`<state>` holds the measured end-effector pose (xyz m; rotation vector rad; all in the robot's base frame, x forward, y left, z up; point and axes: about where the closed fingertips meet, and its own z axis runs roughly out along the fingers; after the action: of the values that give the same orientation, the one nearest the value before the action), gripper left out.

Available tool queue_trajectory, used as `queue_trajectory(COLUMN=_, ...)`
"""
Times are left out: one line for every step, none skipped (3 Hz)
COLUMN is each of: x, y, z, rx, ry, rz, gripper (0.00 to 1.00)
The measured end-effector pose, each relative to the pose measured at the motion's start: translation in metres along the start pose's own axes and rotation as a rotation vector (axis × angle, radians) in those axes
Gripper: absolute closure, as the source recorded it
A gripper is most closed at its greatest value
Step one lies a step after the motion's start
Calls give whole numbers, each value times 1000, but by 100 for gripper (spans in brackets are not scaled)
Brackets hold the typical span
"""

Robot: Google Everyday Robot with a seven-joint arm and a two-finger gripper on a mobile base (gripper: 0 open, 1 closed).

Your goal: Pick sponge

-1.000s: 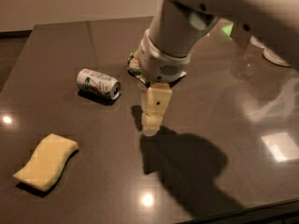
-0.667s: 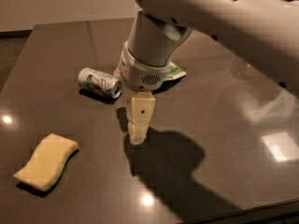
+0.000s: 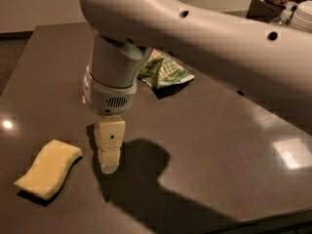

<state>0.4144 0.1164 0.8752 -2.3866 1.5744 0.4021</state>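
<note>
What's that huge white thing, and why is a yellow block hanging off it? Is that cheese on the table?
The huge white thing is a robot's arm. There are several pictures, taken by a camera looking down at a dark table. I can't tell where that camera sits. The yellowish block under the arm is the gripper, the part made for grabbing. It hangs low over the table, and I see nothing in it. The pale yellow slab isn't cheese. It's a sponge, lying flat on the table beside the gripper and not touching it. The robot is supposed to pick it up. Behind the arm lies a crumpled green snack bag.
</note>
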Motion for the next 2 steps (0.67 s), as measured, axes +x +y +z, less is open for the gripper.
queue_trajectory(x=-30, y=6, z=17, rx=-40, ry=-20, rz=-36, gripper=0)
queue_trajectory(x=-48, y=8, z=39, rx=-65, ry=-21, rz=-61, gripper=0)
